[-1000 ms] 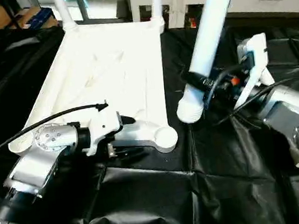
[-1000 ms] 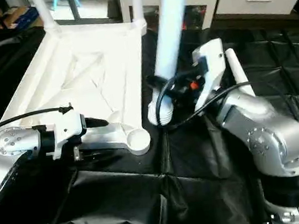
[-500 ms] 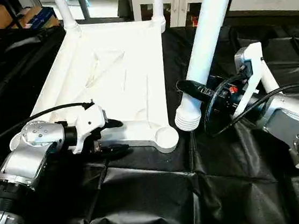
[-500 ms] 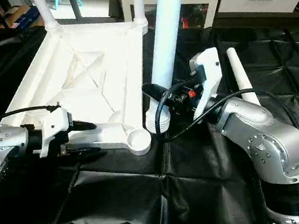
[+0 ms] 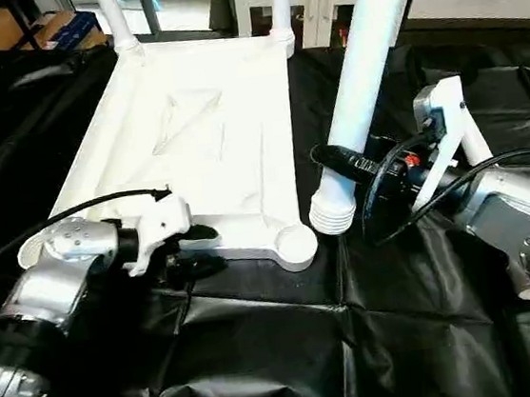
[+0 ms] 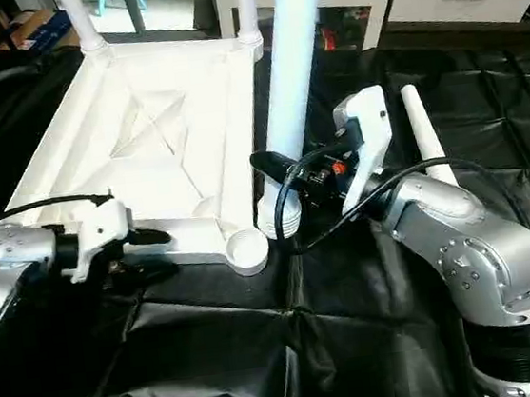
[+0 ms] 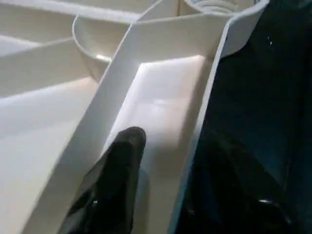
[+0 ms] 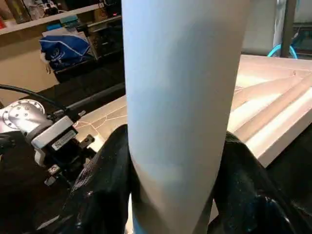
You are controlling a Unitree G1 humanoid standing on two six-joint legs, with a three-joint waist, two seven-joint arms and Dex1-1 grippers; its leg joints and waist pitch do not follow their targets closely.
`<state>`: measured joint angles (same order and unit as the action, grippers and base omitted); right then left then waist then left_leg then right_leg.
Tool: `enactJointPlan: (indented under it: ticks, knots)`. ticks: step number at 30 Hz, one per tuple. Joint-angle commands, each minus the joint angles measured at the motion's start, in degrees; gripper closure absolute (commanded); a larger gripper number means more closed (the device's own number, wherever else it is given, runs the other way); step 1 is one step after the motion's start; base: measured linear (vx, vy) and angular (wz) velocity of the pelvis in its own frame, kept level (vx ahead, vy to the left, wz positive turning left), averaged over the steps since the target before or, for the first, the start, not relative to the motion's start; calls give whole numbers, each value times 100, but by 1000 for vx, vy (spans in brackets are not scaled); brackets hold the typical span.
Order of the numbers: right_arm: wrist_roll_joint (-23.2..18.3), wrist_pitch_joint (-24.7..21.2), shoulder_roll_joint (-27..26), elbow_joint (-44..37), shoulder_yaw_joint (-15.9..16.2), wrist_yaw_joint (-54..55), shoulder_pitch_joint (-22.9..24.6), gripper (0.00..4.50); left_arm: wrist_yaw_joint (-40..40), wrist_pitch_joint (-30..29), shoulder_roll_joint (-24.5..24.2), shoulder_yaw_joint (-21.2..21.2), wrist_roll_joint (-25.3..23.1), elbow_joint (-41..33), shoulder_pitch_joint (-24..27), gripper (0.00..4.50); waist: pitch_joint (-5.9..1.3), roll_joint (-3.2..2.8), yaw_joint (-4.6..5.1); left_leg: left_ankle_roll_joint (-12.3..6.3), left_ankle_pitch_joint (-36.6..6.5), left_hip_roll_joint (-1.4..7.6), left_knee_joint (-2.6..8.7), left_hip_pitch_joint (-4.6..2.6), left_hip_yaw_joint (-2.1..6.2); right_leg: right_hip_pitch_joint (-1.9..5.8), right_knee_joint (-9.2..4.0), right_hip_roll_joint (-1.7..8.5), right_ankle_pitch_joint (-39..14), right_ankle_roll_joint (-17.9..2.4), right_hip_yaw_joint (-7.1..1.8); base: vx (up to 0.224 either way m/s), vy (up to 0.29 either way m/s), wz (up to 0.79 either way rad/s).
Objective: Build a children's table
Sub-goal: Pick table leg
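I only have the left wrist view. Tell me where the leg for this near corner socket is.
Observer: The right pincer is shut on the held leg. Its ribbed end is down at the black cloth beside the near socket, not in it.
Operator: Report the far corners.
Observer: Two fitted legs stand in the far corner sockets of the tabletop.
Operator: Name any spare leg.
Observer: One spare leg lies on the cloth by the right forearm.
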<state>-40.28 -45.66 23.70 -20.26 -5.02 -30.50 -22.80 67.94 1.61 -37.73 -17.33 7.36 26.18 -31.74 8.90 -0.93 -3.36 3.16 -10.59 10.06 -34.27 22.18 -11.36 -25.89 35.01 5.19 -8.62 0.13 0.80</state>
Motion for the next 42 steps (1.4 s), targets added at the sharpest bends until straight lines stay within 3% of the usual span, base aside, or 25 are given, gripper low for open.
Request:
enactJointPlan:
  ticks: [1,13,21,27,32,42]
  knots:
    - [-54,-33,41,-150,10,-38,-14,266,58,74,2,-54,-82,72,-24,262,-494,-40,-10,95,-990,184,445,-142,74,351,-313,199,-775,-1430,-164,0,0,0]
    - [-8,17,94,-54,40,-105,-84,266,167,301,-152,-195,-537,110,71,363,-476,-7,0,95,-1085,197,464,-137,82,339,-344,214,-1065,-1319,-172,0,0,0]
    - [4,46,99,8,51,-132,-126,266,185,210,-70,-31,-432,47,130,409,-483,3,37,63,-979,193,459,-126,78,343,-327,213,-958,-1365,-171,0,0,0]
    - [59,146,-71,118,-77,108,-165,266,61,-281,67,162,-113,-498,453,445,-470,18,116,-45,-844,193,455,-95,79,367,-328,224,-874,-1438,-174,0,0,0]
    - [122,195,-260,215,-102,334,-114,266,-250,-747,292,218,47,-1227,863,450,-441,13,124,-150,-824,198,462,-110,63,340,-353,199,-934,-1449,-177,0,0,0]
    - [148,251,-357,314,-12,360,-128,266,-496,-902,513,222,-82,-1541,1043,450,-407,22,134,-161,-922,191,484,-117,68,313,-405,185,-1264,-1227,-181,0,0,0]
